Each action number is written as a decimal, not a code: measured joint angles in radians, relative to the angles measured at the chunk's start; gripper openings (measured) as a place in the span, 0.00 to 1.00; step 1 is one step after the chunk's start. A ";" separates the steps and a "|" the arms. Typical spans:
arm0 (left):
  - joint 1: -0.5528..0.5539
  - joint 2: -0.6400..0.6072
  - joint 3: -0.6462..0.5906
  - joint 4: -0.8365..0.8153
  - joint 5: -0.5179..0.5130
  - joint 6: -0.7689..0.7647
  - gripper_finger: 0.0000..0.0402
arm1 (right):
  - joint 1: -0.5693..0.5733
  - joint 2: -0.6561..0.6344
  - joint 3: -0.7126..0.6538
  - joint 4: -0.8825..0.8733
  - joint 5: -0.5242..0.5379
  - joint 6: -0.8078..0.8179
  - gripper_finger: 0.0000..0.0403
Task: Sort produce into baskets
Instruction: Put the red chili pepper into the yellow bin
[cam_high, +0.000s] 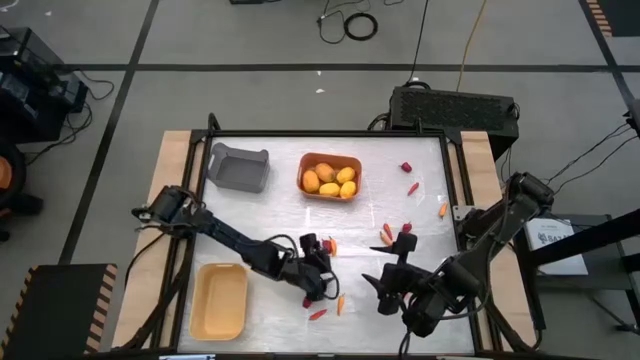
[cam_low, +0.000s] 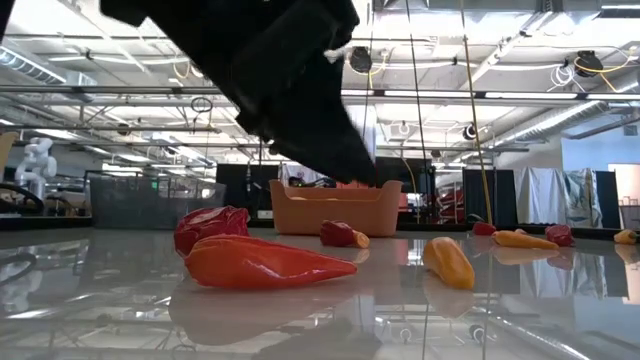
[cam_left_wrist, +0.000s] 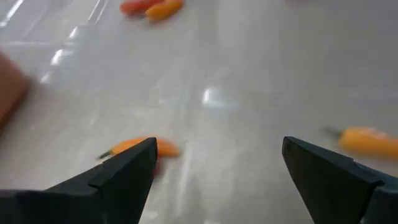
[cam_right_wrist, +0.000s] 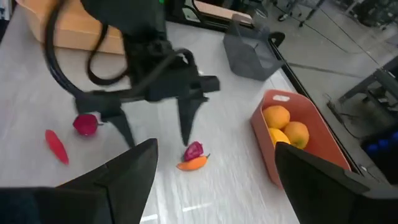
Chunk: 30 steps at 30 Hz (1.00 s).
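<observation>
My left gripper hangs open over the table's near middle, its fingers pointing down; it also shows in the right wrist view. A dark red berry and an orange chili pepper lie on the table just beside one of its fingers; that pepper shows by one finger in its own view. Another berry and a red pepper lie on its other side. My right gripper is open and empty, to the right of the left one. The orange basket holds several yellow-orange fruits.
The grey basket stands at the far left and the pale yellow basket at the near left. More peppers and berries lie scattered on the right half of the table. An orange pepper lies near the front edge.
</observation>
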<state>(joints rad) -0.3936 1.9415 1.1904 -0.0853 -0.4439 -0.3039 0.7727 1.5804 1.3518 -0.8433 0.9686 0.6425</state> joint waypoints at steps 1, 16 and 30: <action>0.010 0.000 0.010 -0.043 -0.005 0.014 0.88 | 0.000 0.001 0.000 0.010 -0.001 -0.018 0.78; 0.225 0.002 0.001 -0.097 0.264 0.272 0.88 | -0.034 0.001 0.000 0.047 -0.002 -0.113 0.78; 0.250 0.040 -0.033 -0.054 0.340 0.243 0.88 | -0.031 0.002 0.000 0.052 -0.008 -0.100 0.78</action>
<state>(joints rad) -0.1432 1.9814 1.1569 -0.1395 -0.1038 -0.0609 0.7413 1.5821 1.3518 -0.7910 0.9605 0.5425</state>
